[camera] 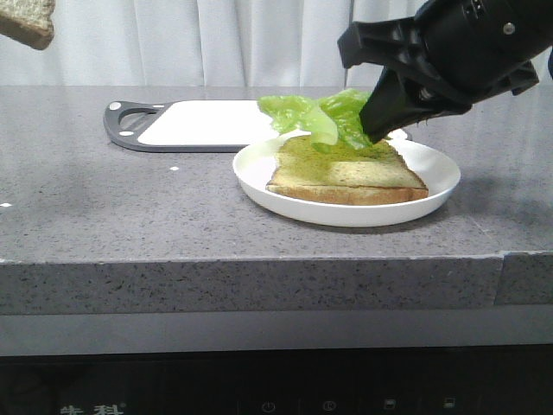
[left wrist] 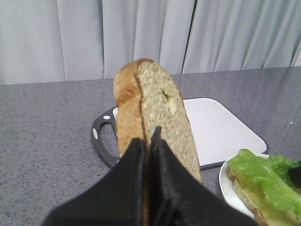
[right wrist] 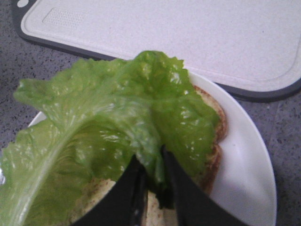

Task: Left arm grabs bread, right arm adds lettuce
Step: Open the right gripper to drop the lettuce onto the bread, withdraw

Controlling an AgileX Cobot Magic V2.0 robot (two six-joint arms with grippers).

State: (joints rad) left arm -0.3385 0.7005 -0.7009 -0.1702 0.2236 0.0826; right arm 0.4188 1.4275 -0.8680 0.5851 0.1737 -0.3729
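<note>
The bread (left wrist: 160, 103), a thick tan slice with a golden crust, stands on edge between the fingers of my left gripper (left wrist: 148, 136), which is shut on it. In the front view only the bread's corner (camera: 26, 22) shows, high at the far left, well above the counter. My right gripper (right wrist: 150, 157) is shut on the ruffled green lettuce (right wrist: 117, 108). It holds the leaf low over a thinner slice with a yellowish-green face (camera: 346, 177) lying on a white plate (camera: 436, 186). From the front, the right gripper (camera: 371, 130) comes down from the upper right, and the lettuce (camera: 315, 117) drapes over the slice's far edge.
A white cutting board with a dark grey rim and handle (camera: 199, 121) lies behind the plate, close to it. The grey stone counter (camera: 130, 207) ends at a front edge, and pale curtains hang behind. The left wrist view also shows the board (left wrist: 221, 129) and plate (left wrist: 225, 183).
</note>
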